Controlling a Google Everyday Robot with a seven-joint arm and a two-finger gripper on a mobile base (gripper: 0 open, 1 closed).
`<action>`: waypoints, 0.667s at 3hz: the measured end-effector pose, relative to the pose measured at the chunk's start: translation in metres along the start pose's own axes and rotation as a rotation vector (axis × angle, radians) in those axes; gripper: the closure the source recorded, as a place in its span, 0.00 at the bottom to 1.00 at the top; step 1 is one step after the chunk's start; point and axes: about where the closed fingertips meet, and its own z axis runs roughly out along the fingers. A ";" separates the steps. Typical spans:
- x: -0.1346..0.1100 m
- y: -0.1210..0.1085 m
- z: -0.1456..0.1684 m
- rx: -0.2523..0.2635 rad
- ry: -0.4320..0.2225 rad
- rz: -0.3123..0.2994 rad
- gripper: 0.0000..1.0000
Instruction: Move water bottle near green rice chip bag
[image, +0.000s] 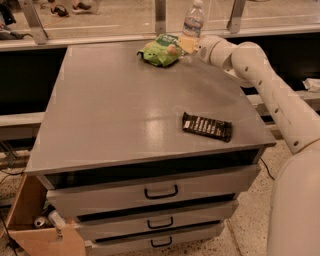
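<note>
The water bottle (193, 20), clear with a white cap and a label, stands upright at the far edge of the grey table (115, 105). My gripper (187, 45) is at the bottle's lower part, partly open and opening, with the white arm reaching in from the right. The green rice chip bag (161, 50) lies on the table just left of the gripper, almost touching it. The bottle's base is hidden behind the gripper.
A flat dark wrapped bar (206, 126) lies near the table's front right. Metal rail posts (160, 15) stand behind the table. Drawers (160, 192) are below the top. An open cardboard box (30, 220) sits on the floor at the lower left.
</note>
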 end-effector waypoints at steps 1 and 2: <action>0.003 0.003 0.000 -0.013 0.046 0.003 0.51; 0.004 0.004 -0.002 -0.015 0.072 -0.003 0.26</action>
